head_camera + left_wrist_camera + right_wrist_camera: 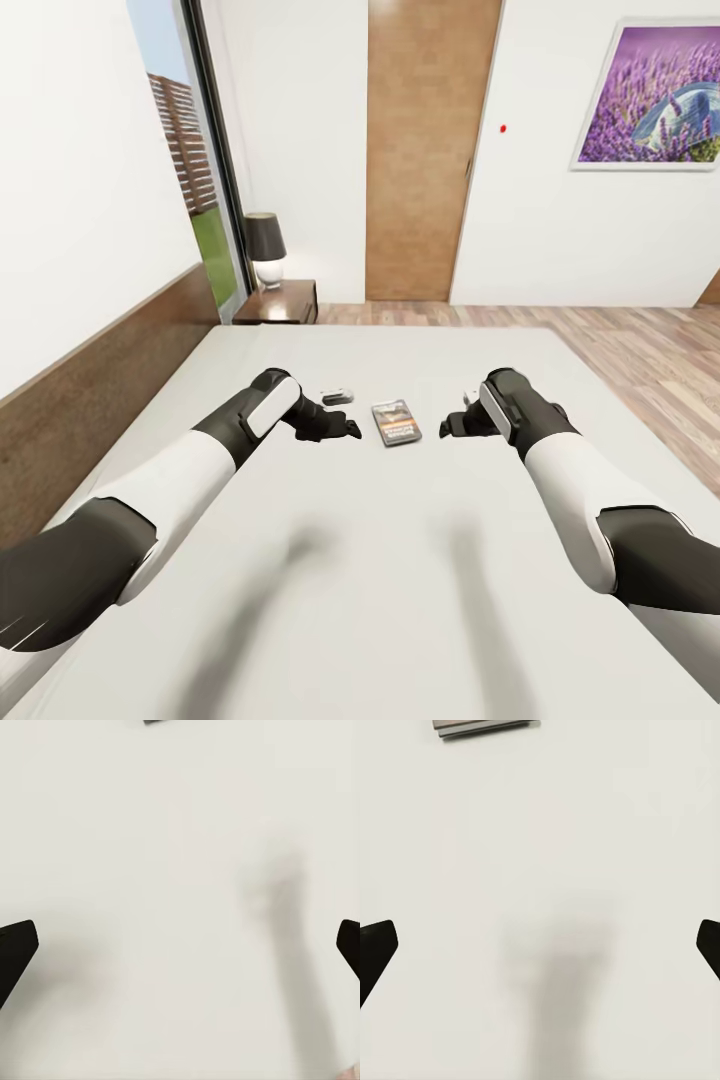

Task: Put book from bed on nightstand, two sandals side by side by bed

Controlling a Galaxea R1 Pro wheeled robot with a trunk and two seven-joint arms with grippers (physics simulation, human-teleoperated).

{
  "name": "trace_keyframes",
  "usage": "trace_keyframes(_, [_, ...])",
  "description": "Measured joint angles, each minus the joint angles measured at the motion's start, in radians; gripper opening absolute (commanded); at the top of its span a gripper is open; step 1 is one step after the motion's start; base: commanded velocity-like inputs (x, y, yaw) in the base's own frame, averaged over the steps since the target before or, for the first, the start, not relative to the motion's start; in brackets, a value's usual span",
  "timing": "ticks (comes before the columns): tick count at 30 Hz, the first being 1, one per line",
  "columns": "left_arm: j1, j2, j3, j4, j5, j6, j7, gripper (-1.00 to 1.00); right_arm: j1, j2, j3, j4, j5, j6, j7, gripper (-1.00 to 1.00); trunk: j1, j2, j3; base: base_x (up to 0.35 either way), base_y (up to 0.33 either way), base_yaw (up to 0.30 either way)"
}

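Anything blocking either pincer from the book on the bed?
Nothing visible. The book lies flat on the mattress between the left pincer and right pincer, bare sheet on both sides. The small white piece beyond the left pincer is part of my own left gripper.

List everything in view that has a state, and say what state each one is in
book: lying flat on the bed, cover up, not held
left gripper: open, empty, above the mattress
right gripper: open, empty, above the mattress
door: closed
lamp: upright on the nightstand
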Motion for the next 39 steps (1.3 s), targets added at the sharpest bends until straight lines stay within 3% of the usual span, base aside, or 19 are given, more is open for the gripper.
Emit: trace_keyframes(39, [-0.007,0.001,-0.003,-0.003,-0.002,0.035,0.001,1.0,-0.002,0.007,0.002,-0.015,0.0,0.0,0.001,1.0,0.0,0.0,-0.063,0.0,0.0,0.0])
